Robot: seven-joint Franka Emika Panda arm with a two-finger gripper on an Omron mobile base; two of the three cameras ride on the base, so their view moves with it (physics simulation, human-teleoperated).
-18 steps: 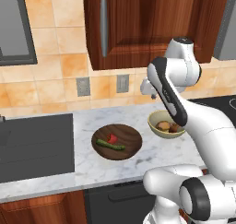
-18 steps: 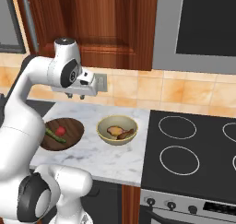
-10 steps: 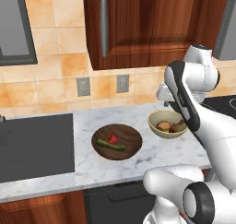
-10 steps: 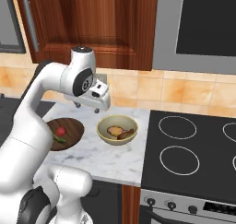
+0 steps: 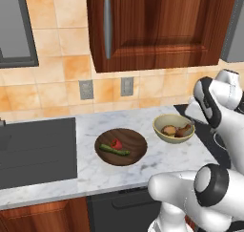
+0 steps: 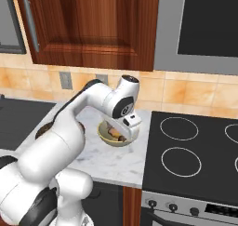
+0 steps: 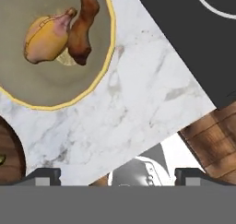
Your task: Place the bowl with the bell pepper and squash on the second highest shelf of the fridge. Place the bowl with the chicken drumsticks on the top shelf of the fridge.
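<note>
My end effector [image 7: 118,174] is released, with the two tips wide apart and nothing between them. It hangs above the marble table [image 7: 138,112], near the edge of the stove [image 7: 193,38]. The bowl with the chicken drumsticks [image 7: 60,32] stands on the table, ahead of my end effector and to one side, not below it; its yellow rim [image 7: 108,48] is the nearest part. The darker drumstick lies with its long axis pointing roughly toward me. I judge I must move over that rim before closing. The wooden bowl [image 5: 121,146] with the bell pepper [image 5: 116,143] and the squash [image 5: 114,151] lies off to the side, not beyond the first bowl.
</note>
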